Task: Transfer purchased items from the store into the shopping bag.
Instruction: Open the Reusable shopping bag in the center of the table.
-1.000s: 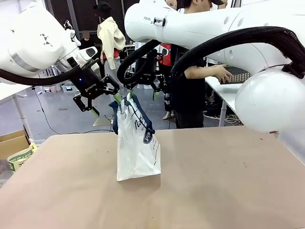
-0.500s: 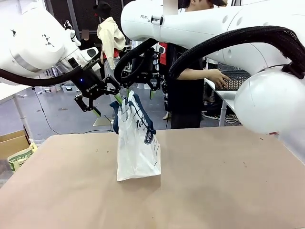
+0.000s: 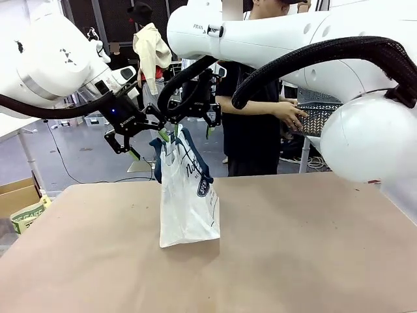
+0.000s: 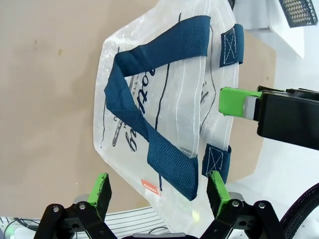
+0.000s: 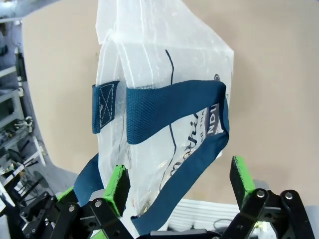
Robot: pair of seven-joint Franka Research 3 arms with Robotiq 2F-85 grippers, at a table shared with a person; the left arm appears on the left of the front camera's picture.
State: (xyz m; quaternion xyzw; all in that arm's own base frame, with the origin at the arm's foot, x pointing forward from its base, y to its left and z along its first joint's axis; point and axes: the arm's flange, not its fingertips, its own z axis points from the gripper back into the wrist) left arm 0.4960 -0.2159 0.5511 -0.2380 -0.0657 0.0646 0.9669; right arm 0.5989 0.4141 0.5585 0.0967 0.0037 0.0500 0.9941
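Note:
The shopping bag (image 3: 189, 202) stands upright on the brown table, translucent white with navy handles drooping over its top. My left gripper (image 3: 147, 145) hangs open just left of the bag's top. My right gripper (image 3: 193, 130) is open right above the handles. In the left wrist view the bag (image 4: 164, 99) lies ahead of my open left gripper (image 4: 159, 185), one blue handle reaching down between the fingers, and a green pad of the right gripper (image 4: 232, 101) sits at the bag's rim. In the right wrist view the bag (image 5: 164, 79) hangs before my open right gripper (image 5: 179, 183). The purchased items are out of view.
A person stands across the table holding a dark lattice basket (image 3: 322, 116) at the right. A cardboard box (image 3: 16, 192) and a green-printed pack (image 3: 27, 216) sit off the table's left edge. Bare tabletop (image 3: 306, 248) spreads right of the bag.
The person has stepped left and lifted the basket toward the table. Both grippers have held almost still at the bag's top. The bag has stayed put.

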